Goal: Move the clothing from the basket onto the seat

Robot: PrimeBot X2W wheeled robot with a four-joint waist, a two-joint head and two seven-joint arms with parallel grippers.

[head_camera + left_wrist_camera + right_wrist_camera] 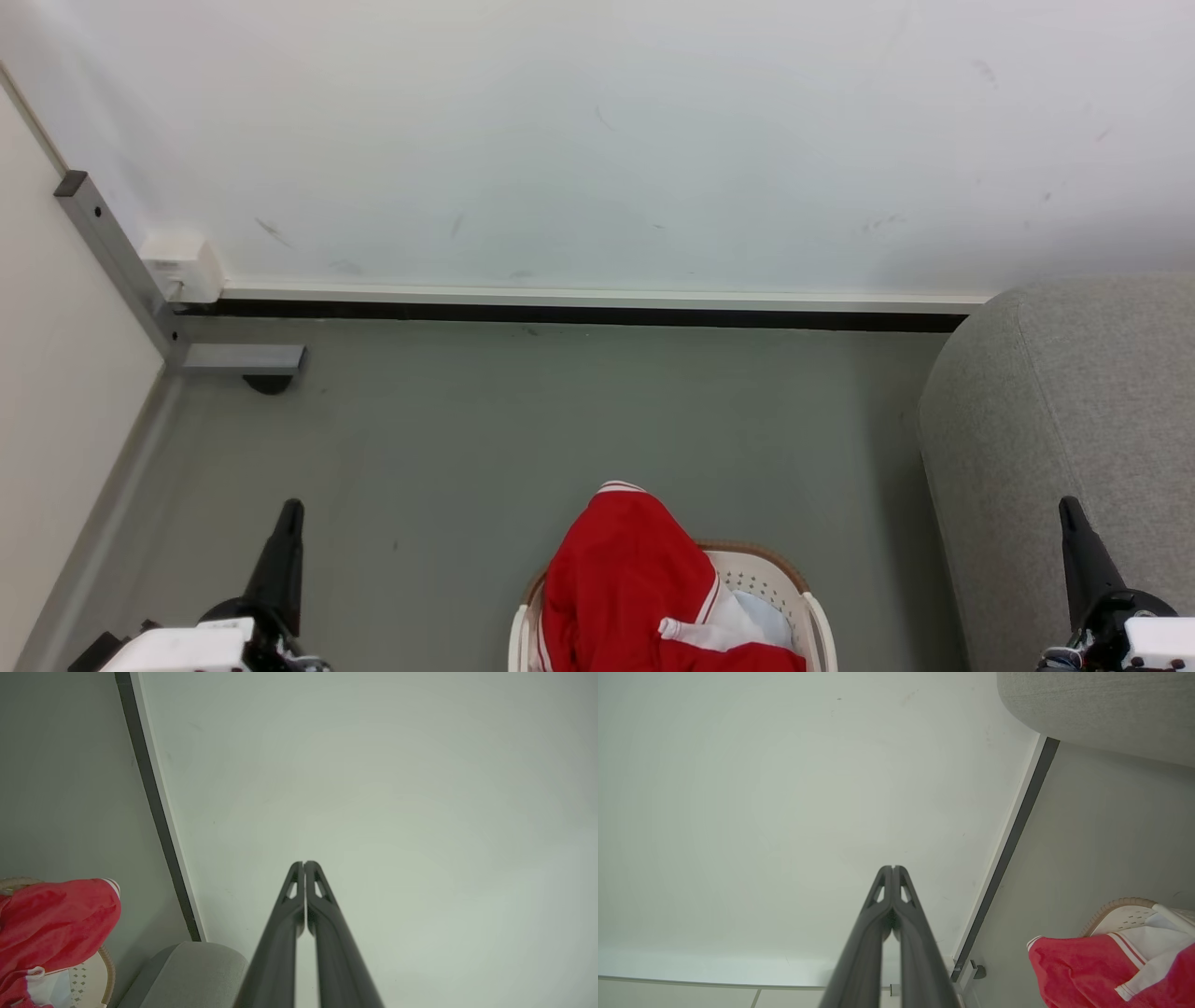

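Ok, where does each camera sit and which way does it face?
Head view: on the head, facing forward and down at basket, clothing and seat; left gripper and right gripper at lower corners.
Left wrist view: on the left wrist, facing the wall along its shut fingers.
Right wrist view: on the right wrist, facing the wall along its shut fingers.
Shared: both wrist views catch clothing and seat.

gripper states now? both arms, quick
Left gripper: closed, fingertips together, holding nothing.
Right gripper: closed, fingertips together, holding nothing.
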